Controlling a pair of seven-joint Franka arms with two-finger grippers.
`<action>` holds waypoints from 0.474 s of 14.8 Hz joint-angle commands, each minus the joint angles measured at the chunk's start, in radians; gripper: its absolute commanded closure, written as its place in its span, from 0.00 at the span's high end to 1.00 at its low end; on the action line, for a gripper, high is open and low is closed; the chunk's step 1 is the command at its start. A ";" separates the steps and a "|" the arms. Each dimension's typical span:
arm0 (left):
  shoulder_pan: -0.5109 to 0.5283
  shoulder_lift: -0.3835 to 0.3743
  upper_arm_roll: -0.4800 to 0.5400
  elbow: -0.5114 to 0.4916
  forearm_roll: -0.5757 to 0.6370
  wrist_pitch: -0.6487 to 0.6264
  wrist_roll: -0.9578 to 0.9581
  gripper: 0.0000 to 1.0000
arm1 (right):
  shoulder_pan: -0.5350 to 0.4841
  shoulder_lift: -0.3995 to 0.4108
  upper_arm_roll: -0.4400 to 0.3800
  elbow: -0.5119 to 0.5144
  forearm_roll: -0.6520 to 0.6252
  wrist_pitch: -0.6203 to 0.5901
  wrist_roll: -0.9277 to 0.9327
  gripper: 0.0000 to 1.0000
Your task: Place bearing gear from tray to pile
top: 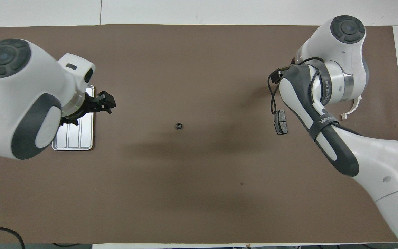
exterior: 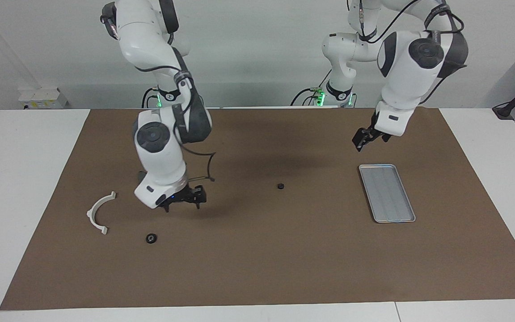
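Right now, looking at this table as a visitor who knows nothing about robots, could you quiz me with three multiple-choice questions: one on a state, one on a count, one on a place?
1. The metal tray is:
A empty
B full of parts
C flipped over

2. How many small dark gears lie on the brown mat?
A one
B two
C five

3. The white half-ring lies:
A in the tray
B on the mat, toward the right arm's end of the table
C on the white tabletop

Answers:
1. A, only its bare ridged floor shows.
2. B, one sits mid-mat and another beside the half-ring.
3. B, it rests on the mat, well apart from the tray.
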 commanded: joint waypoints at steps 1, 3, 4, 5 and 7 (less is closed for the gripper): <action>0.089 -0.082 -0.009 -0.044 -0.018 -0.074 0.170 1.00 | 0.154 0.008 -0.005 0.030 0.014 -0.009 0.283 1.00; 0.098 -0.088 -0.009 -0.049 -0.018 -0.070 0.211 1.00 | 0.240 0.013 -0.005 0.031 0.013 0.008 0.407 1.00; 0.100 -0.088 -0.009 -0.055 -0.018 -0.054 0.215 1.00 | 0.278 0.020 -0.005 0.031 0.014 0.008 0.446 1.00; 0.100 -0.087 -0.009 -0.056 -0.018 -0.033 0.227 1.00 | 0.318 0.043 -0.005 0.033 0.005 0.011 0.490 1.00; 0.129 -0.059 -0.014 -0.035 -0.033 -0.022 0.244 1.00 | 0.377 0.098 -0.005 0.045 0.005 0.070 0.582 1.00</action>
